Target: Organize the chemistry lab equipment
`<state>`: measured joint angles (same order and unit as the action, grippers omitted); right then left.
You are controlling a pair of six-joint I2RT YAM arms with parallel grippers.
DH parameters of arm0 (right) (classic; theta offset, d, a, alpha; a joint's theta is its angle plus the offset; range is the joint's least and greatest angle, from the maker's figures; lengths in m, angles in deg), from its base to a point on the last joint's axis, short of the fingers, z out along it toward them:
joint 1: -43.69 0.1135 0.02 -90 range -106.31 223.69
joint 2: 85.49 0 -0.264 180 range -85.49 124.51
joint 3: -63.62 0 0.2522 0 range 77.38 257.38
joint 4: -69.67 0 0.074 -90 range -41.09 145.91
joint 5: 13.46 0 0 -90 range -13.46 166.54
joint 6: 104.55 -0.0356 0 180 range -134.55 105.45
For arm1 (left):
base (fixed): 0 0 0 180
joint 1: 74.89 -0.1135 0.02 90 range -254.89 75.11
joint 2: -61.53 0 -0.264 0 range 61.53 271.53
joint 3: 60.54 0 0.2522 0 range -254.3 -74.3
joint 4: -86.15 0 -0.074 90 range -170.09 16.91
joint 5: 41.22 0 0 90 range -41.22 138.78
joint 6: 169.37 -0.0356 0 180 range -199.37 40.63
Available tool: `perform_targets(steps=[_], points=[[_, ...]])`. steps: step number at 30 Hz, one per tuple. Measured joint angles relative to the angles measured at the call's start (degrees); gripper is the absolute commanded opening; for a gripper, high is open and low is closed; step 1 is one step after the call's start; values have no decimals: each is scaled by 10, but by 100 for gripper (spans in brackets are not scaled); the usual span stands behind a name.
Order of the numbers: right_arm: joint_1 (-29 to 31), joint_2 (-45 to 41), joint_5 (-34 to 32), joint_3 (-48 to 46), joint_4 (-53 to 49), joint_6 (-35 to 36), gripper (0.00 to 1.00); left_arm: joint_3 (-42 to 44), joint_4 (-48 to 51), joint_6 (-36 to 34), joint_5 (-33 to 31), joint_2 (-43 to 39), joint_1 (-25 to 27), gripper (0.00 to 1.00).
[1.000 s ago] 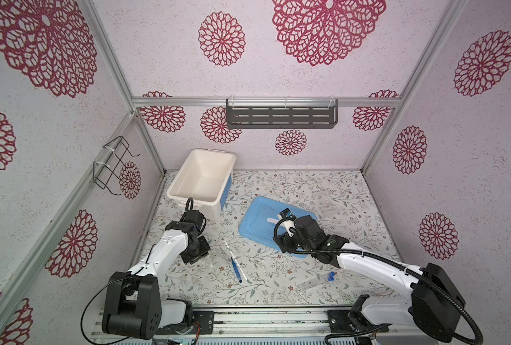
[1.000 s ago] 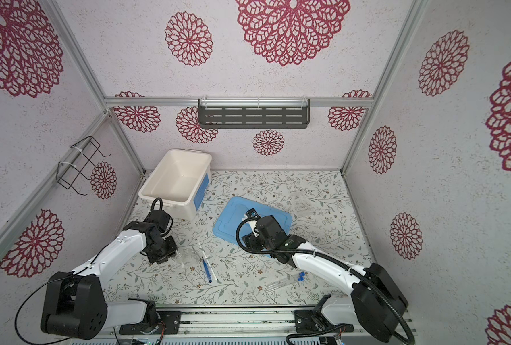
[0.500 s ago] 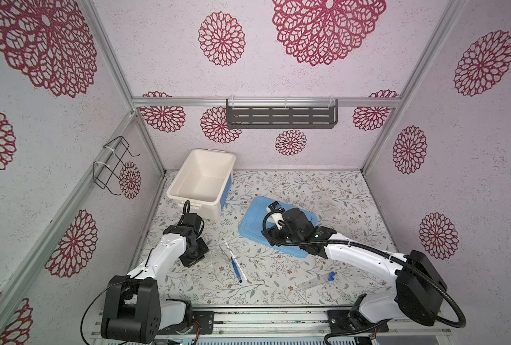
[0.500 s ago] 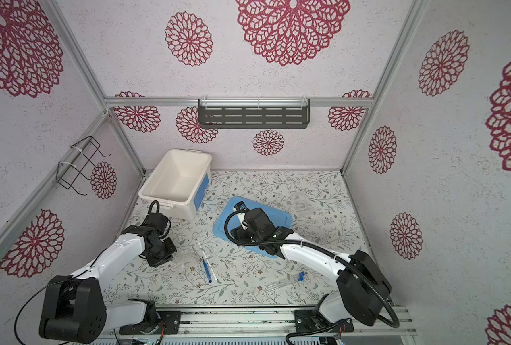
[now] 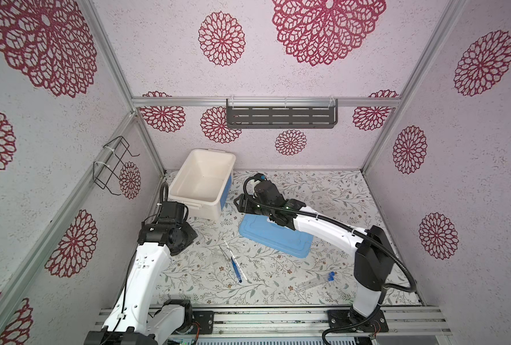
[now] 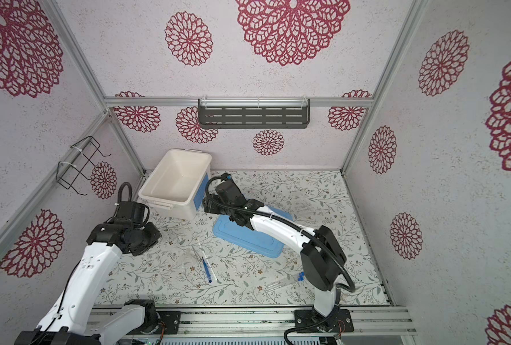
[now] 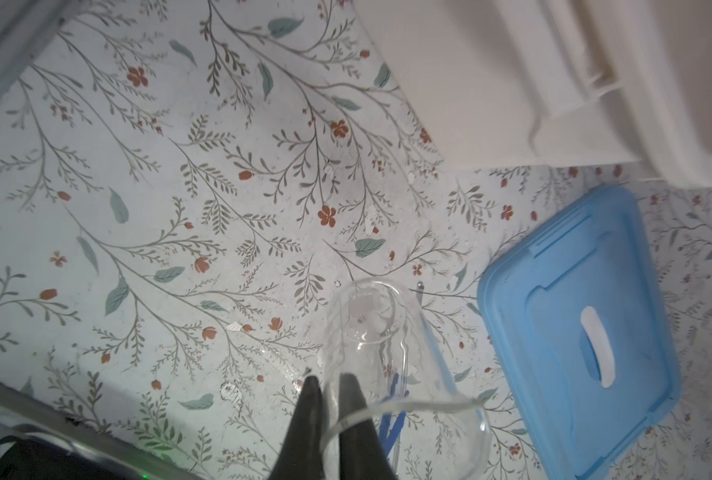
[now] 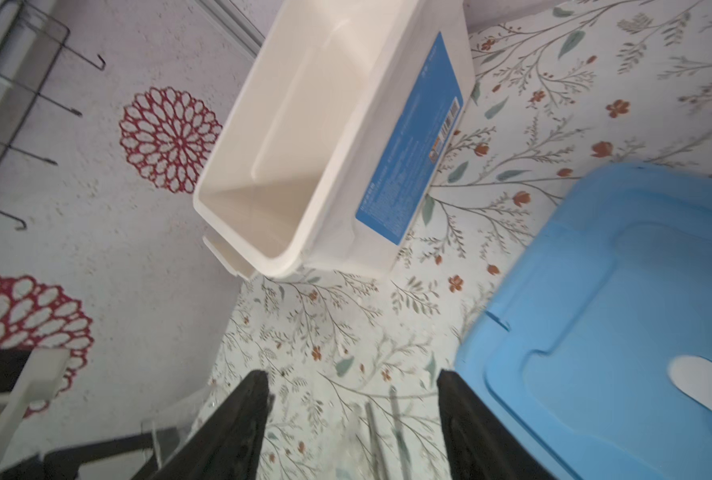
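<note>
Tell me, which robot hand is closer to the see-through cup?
Left. The left gripper pinches the rim of the cup; the right gripper hangs open between the white bin and the blue lid, not touching it.

2 capped tubes (image 5: 315, 283), 1 beaker (image 7: 370, 316), 1 bin (image 5: 209, 210), 1 lid (image 5: 275, 239)

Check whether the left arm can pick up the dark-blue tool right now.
Probably not yet: the left gripper is shut on the rim of the clear beaker, so it is occupied. The dark-blue tool lies uncovered on the table.

Blue label (image 8: 408, 137) on white bin (image 8: 304, 104): small print, unreadable.
</note>
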<state>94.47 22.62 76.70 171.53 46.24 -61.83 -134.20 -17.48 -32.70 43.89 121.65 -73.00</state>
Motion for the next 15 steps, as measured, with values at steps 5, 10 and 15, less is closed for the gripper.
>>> perform_targets(steps=[5, 10, 15], points=[[21, 103, -20, 143, -49, -50, 62, -52, 9, -13, -29, -19, -4, 0], [34, 191, -47, 271, -107, -64, 58, -101, 17, -30, -51, -7, -9, 0], [32, 290, -62, 412, -160, -64, 49, -149, 15, -54, -80, 17, -17, 0]])
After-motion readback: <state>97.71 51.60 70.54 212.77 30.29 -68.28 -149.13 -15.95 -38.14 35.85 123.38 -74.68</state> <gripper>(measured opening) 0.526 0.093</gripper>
